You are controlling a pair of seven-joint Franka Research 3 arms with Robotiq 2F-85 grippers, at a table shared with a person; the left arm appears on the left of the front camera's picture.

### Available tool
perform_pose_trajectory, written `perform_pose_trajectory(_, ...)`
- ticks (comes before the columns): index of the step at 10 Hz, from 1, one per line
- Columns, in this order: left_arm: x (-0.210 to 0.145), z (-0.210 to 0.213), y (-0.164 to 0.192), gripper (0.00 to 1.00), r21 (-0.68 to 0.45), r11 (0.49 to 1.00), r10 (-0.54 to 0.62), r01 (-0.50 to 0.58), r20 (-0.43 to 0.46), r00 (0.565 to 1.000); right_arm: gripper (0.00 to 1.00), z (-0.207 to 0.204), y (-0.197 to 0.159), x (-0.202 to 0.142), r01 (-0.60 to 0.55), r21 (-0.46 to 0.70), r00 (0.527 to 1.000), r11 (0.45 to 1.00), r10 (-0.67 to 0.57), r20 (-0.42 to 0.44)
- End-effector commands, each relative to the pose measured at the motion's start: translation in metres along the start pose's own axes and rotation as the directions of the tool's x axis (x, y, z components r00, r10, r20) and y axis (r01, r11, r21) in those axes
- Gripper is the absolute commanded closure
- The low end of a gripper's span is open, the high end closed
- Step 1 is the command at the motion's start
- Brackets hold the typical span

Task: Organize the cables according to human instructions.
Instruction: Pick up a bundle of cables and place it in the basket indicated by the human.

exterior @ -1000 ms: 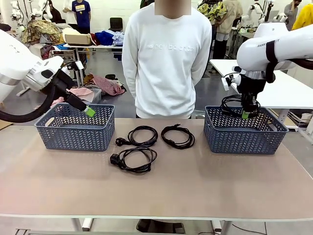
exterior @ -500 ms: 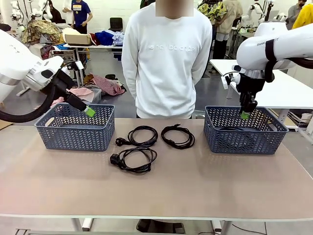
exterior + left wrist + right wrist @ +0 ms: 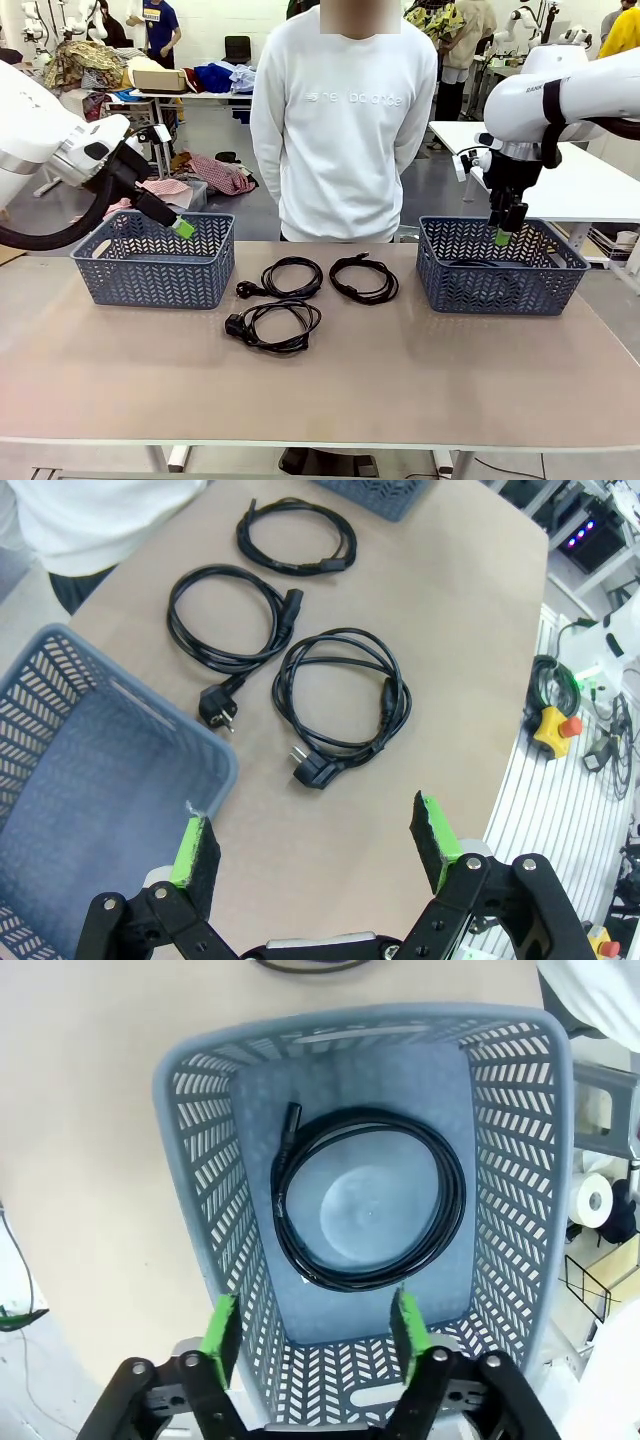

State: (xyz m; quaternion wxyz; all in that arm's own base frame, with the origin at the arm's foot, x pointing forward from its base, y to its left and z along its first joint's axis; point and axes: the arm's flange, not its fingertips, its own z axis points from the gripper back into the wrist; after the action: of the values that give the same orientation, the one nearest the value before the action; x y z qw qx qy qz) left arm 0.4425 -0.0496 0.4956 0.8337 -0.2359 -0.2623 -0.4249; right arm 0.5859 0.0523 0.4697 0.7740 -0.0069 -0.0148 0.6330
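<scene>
1. Progress: one cable (image 3: 452, 1185) lies coiled flat on the floor of the right basket (image 3: 500, 285), at the right of the front view. We count this one as sorted.
2. Outstanding: three cables rest on the table (image 3: 400, 390) between the two baskets. These are a far coil (image 3: 332, 566), a middle coil (image 3: 292, 602) and a near coil (image 3: 388, 695). The part of the left basket (image 3: 150, 270) that the left wrist view shows holds nothing. We judge the task about a quarter done.
3. Right gripper (image 3: 501, 235): it hangs over the right basket with its jaws spread wide and nothing between them.
4. Left gripper (image 3: 312, 840): it is poised above the left basket's corner, with its jaws wide apart and empty.
5. Person (image 3: 340, 120): the person stands at the far edge, top centre. No pointing hand is visible, so we cannot tell where the remaining coils are to go.
6. Clearances: the middle and near coils lie just beside each other, and we cannot tell whether they touch. The far coil sits apart. Nearer than the coils and baskets is open tabletop. We judge that either gripper must clear its basket rim before travelling to centre.
</scene>
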Motion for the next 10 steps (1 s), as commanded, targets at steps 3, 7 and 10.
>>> perform_pose_trajectory(3, 0.0, 0.0, -0.001, 0.0, -0.017, 1.0, -0.008, 0.008, 0.024, 1.0, 0.0, 0.007, 0.003, 0.002, 0.05, -0.003, 0.999, 0.999, -0.05, 0.011)
perform_pose_trajectory(7, 0.0, 0.0, -0.001, 0.0, -0.017, 1.0, -0.008, 0.008, 0.024, 1.0, 0.0, 0.002, 0.001, 0.001, 0.015, 0.002, 1.0, 1.0, -0.015, 0.0)
perform_pose_trajectory(10, 0.0, 0.0, -0.001, 0.0, -0.017, 1.0, -0.008, 0.008, 0.024, 1.0, 0.0, 0.013, 0.034, 0.008, 0.146, -0.049, 0.985, 0.988, -0.141, 0.098)
